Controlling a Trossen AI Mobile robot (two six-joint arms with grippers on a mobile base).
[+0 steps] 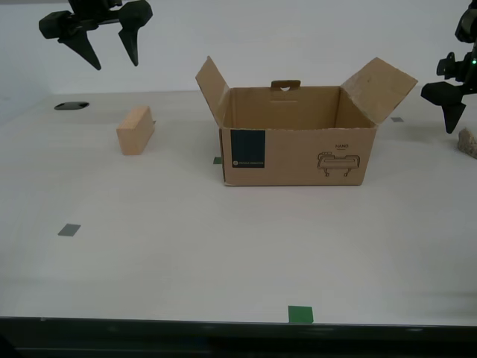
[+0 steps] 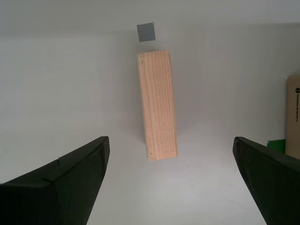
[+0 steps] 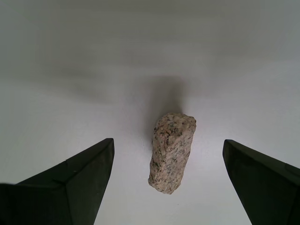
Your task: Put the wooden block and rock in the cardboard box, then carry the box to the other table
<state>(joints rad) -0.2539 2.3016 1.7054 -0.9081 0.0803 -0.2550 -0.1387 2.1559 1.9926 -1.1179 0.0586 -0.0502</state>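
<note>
While half-cropped outside, rock (image 3: 171, 152) whole between open fingers (image 3: 70, 187).

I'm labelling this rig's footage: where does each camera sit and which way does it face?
Exterior view: off the robot, facing across the table at the cardboard box; both grippers show.
Second wrist view: on my second gripper, looking down at the wooden block.
First wrist view: on my first gripper, looking down at the rock.
Exterior shares block and rock.

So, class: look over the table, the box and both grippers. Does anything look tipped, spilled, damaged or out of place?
Nothing stands out. The cardboard box sits upright with its flaps open, the wooden block and the rock lie on the table outside it, and my first gripper and my second gripper hang open above them.
</note>
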